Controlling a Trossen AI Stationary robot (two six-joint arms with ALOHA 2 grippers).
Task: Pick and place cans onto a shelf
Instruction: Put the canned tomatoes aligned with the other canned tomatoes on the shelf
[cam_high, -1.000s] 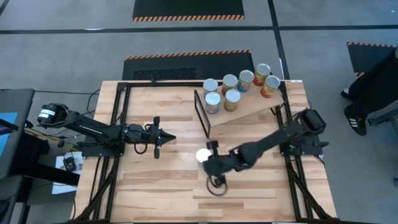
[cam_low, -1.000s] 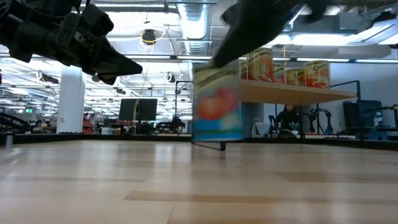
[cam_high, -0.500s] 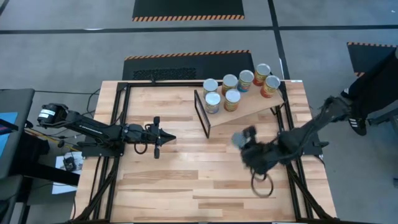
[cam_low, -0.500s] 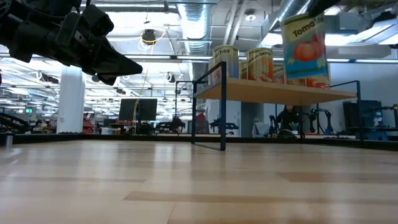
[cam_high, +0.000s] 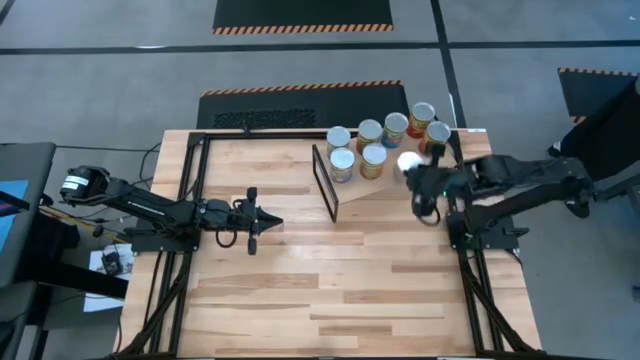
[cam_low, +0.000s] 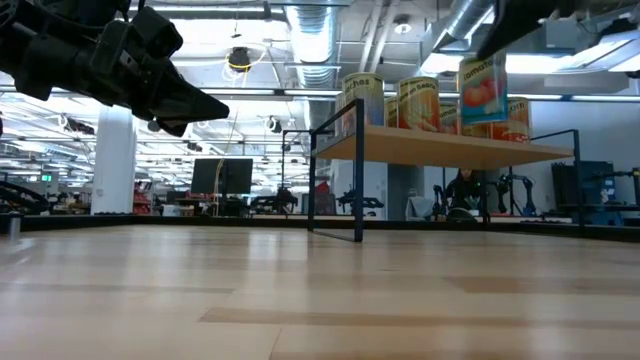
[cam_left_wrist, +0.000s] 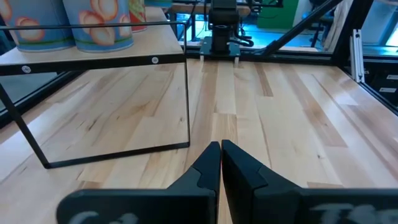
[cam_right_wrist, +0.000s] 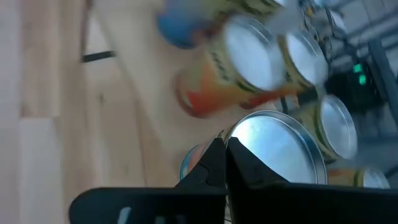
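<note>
My right gripper (cam_high: 420, 178) is over the tilted light-wood shelf (cam_high: 400, 178), shut on a can (cam_high: 409, 162) with a silver top and a tomato label (cam_low: 482, 90). Several other cans (cam_high: 369, 133) stand upright on the shelf by their bases, and they also show in the low view (cam_low: 418, 103). My left gripper (cam_high: 270, 222) is shut and empty, hovering above the table left of the shelf's black end frame (cam_high: 325, 185); it also shows in the left wrist view (cam_left_wrist: 221, 149). My right gripper meets the can at the rim of its silver top (cam_right_wrist: 236, 132), coming from above and from the table's right side. The fingers (cam_right_wrist: 208, 163) themselves hide the exact hold. The can hangs nearly upright, lifted clear just above the shelf board (cam_low: 450, 148).
The shelf stands at the table's far right, with its black frame (cam_low: 335, 165) at its left end. Bare slatted tabletop (cam_high: 300, 290) lies at the near side. A person's dark-clad legs and shoes (cam_high: 590, 150) show beyond the table's right edge.
My right gripper has lifted the can off the middle of the table and carried it up and toward the far right edge, to over the shelf beside the other cans. The can has stayed in the hold.
</note>
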